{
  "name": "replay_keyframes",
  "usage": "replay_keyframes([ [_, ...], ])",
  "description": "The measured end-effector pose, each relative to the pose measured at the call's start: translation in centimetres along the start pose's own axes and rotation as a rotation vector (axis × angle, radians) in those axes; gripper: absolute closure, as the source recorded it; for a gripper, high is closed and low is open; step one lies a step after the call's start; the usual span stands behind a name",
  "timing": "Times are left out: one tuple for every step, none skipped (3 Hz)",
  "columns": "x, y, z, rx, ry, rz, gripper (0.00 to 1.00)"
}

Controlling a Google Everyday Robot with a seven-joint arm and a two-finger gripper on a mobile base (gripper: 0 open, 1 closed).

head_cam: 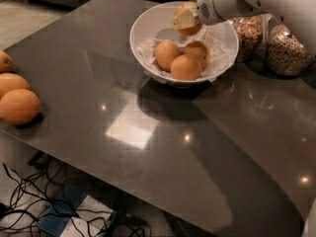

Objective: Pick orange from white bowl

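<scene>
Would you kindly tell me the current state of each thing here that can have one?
Gripper: over the bowl's far side, shut on one orange.
Round yellow-orange orange: gripped, apart from the other three.
Wide glossy white bowl: upright, paper-lined, three oranges inside.
Clear glass cereal jars: upright, filled.
Larger deep-orange fruits: resting at the dark table's left edge.
</scene>
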State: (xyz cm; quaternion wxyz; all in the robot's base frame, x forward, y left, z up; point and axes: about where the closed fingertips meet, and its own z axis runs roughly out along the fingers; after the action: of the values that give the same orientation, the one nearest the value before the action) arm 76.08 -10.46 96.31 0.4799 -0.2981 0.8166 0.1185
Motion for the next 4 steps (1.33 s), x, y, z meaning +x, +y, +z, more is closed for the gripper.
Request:
replay_keyframes([
  [-0.2,-0.7,-2.7,-0.025,0.033,-0.144,1.00],
  [0.7,-0.9,-4.7,-0.099,0.061,-0.271,1.00],
  [1.7,-0.1,-6.6,-0.213,0.077,-0.370,1.00],
  [2.6,2.2,-8.4,-0.359,0.090,-0.446,1.00],
])
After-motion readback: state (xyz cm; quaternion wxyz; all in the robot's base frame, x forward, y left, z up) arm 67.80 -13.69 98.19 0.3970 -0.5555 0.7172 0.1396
